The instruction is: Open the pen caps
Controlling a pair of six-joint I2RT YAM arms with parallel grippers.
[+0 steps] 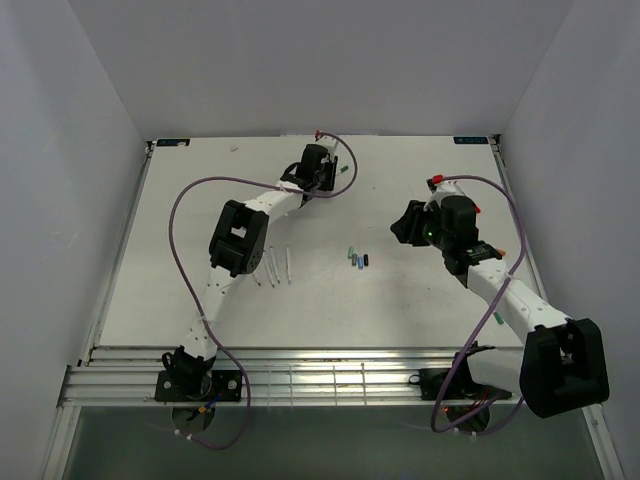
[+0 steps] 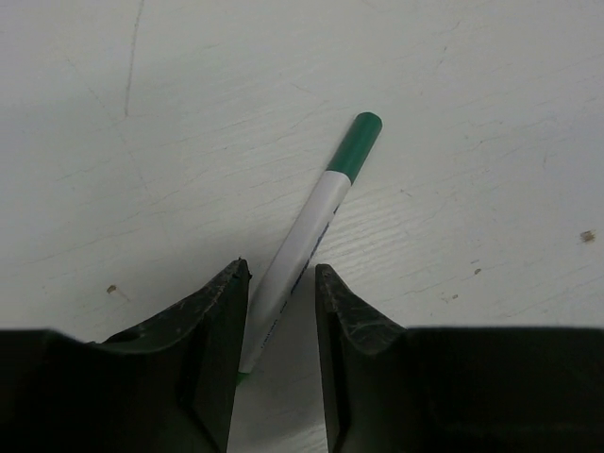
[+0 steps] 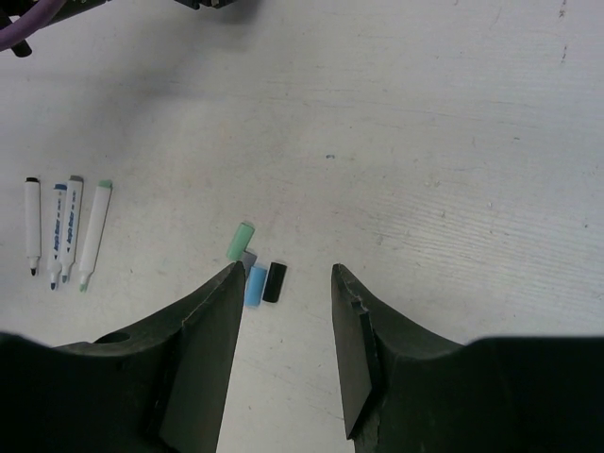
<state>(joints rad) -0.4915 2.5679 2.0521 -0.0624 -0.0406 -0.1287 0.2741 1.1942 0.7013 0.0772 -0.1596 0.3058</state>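
A white bench (image 1: 330, 300) is enclosed by plain white walls (image 1: 60, 150) at left, back and right. Four uncapped white marker pens (image 3: 57, 231) lie side by side in a row on it, tips pointing the same way. Another white pen barrel (image 2: 302, 236) lies at a slant farther back. Slotted aluminium rails (image 1: 330, 380) run along the bench's near edge.

The left arm (image 1: 240, 235) stretched toward the far edge of the table (image 1: 400, 320), left claw (image 2: 281, 276) low, jaws narrowly apart. The right arm (image 1: 510, 300) bent over the table's right half, right claw (image 3: 283, 274) raised, jaws apart, empty
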